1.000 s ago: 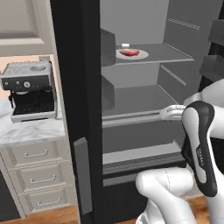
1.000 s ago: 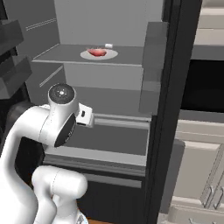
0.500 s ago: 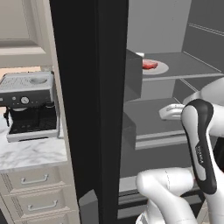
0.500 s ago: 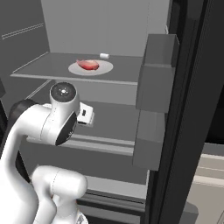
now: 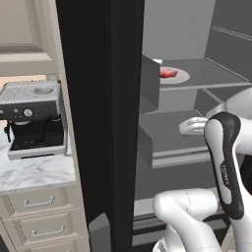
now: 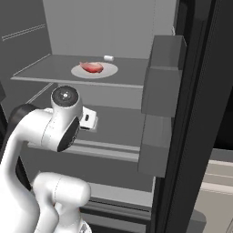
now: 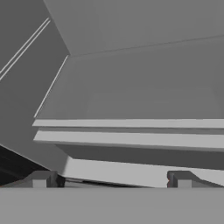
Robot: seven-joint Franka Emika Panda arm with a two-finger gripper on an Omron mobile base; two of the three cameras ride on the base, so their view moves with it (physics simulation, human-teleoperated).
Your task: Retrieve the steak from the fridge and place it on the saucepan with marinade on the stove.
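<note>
Closer now than a second ago, the base has driven up to the open fridge (image 6: 200,91), so its grey shelves loom larger, and the gripper (image 7: 111,180) hangs empty with its tips spread apart, low before a shelf edge. Farther in, the steak (image 6: 91,67) lies untouched on its white plate (image 6: 109,71) on the upper shelf; grasp, carry and placing remain. No writing is legible.
</note>
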